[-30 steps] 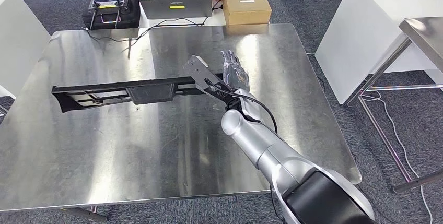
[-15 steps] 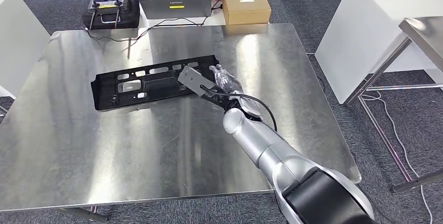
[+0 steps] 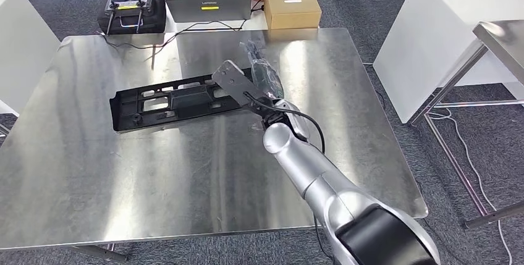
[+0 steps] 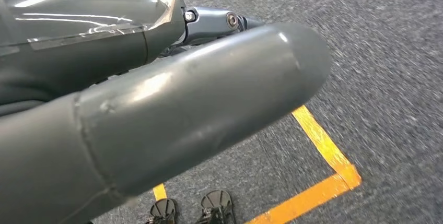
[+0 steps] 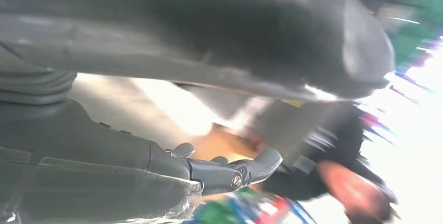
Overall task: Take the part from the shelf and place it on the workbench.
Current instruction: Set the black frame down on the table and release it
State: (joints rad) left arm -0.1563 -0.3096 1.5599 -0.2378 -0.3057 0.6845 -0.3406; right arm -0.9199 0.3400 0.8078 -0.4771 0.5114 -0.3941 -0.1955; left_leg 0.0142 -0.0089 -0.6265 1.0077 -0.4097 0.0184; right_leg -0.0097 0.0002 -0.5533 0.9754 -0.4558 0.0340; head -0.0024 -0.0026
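One black plastic part (image 3: 176,101) lies flat on my steel workbench (image 3: 185,178) in the head view, left of centre. My right hand (image 3: 262,73) is raised just beyond the part's right end, fingers extended and apart, grasping nothing. A laptop (image 3: 204,0) and a cardboard box (image 3: 291,5) stand behind the workbench. Left wrist view: my left hand (image 4: 156,104) hangs over grey carpet (image 4: 386,78) with yellow floor tape (image 4: 324,166); I cannot tell its state. Right wrist view: blurred, my fingers (image 5: 230,172) are extended.
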